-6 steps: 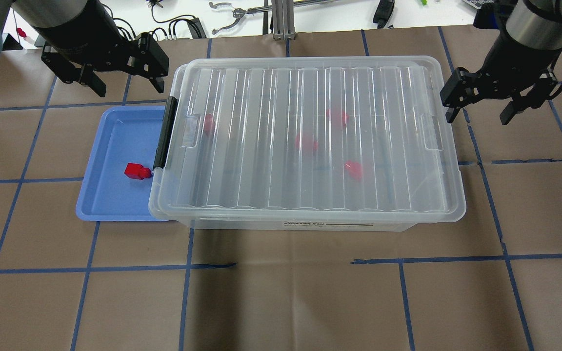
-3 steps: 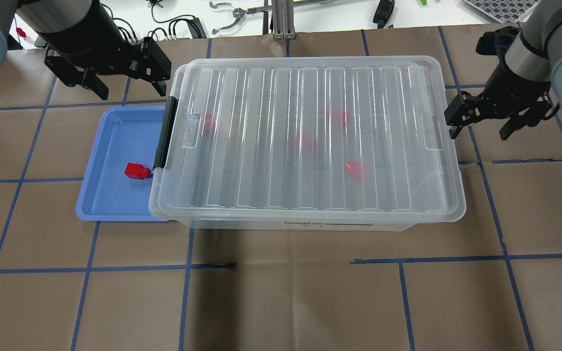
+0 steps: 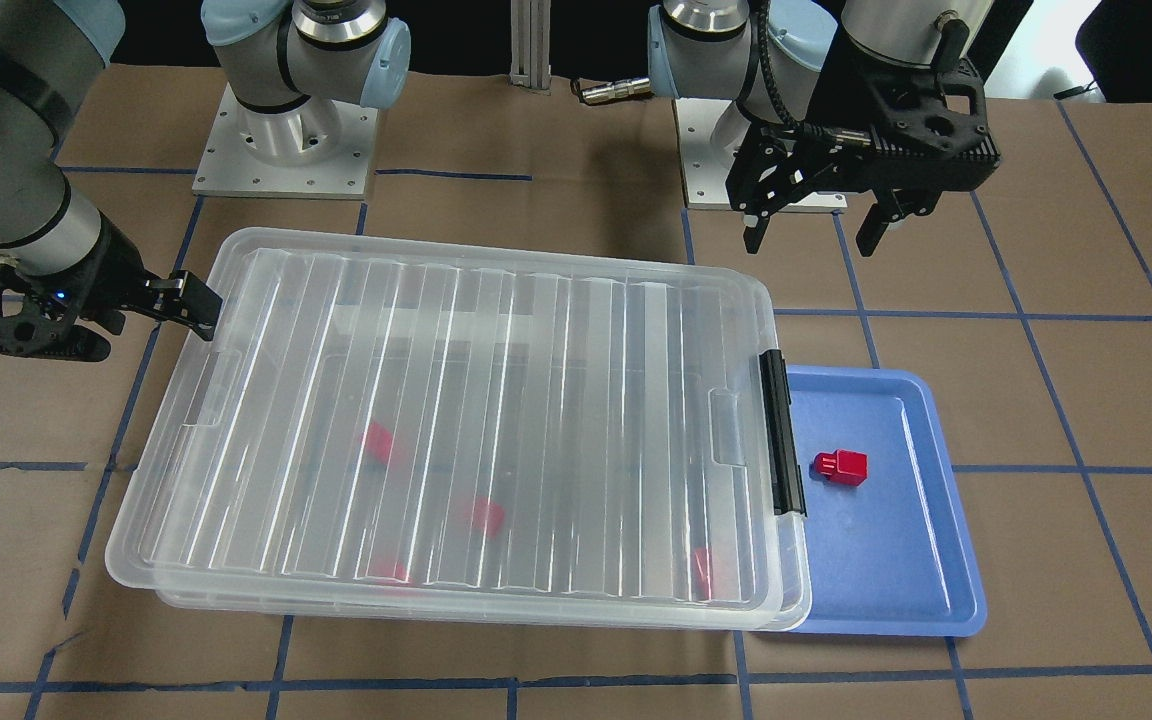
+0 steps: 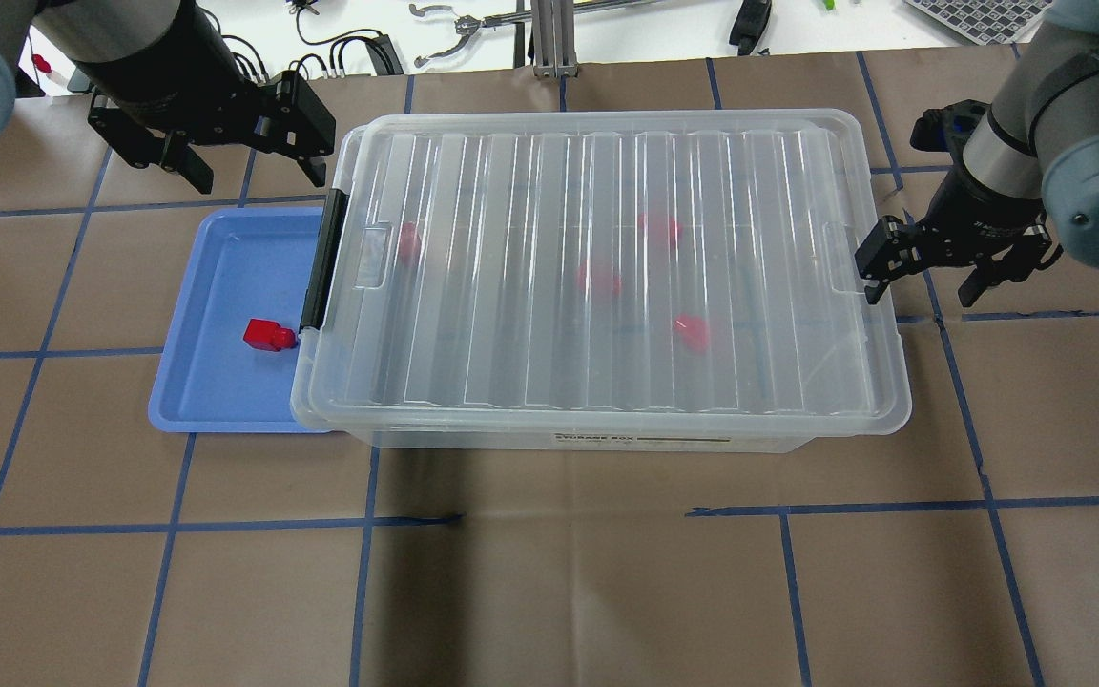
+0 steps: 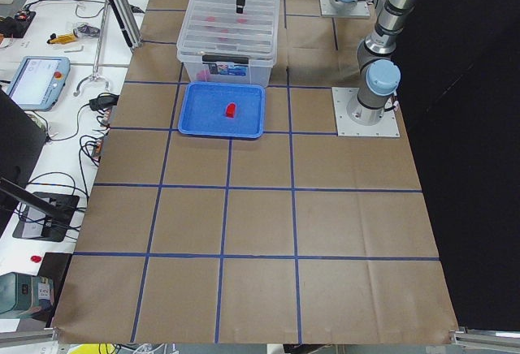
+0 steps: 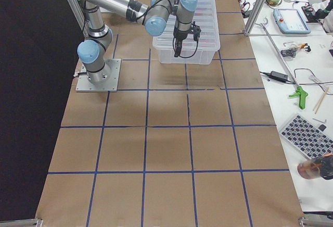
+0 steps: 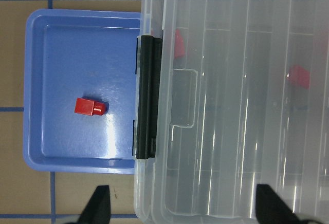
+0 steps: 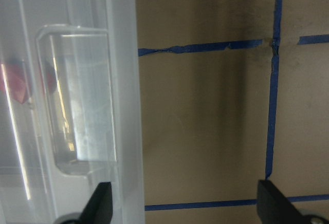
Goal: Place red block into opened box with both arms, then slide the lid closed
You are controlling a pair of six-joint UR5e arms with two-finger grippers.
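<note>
One red block point(image 4: 268, 335) point(image 3: 840, 467) point(image 7: 90, 106) lies in a blue tray, close to the black bar point(image 4: 322, 260) on the box's short end. The ridged clear lid point(image 4: 607, 267) point(image 3: 456, 420) lies on top of the box point(image 4: 607, 441) and covers nearly all of it. Several more red blocks point(image 4: 597, 280) show blurred through the lid. My left gripper point(image 4: 249, 167) point(image 3: 811, 232) hangs open high above the box's left end, by the tray. My right gripper point(image 4: 922, 289) point(image 3: 141, 328) is open at the lid's right end. One of its fingers point(image 8: 100, 203) is over the lid's rim.
The blue tray point(image 4: 225, 391) sits against the box's left end, partly under the lid's overhang. A white bench point(image 4: 626, 24) with cables and tools runs along the table's far edge. The arms' base plates point(image 3: 286, 150) stand on the robot's side.
My right gripper has moved mostly down, by the box's right end. The left gripper, block and lid have hardly shifted.
</note>
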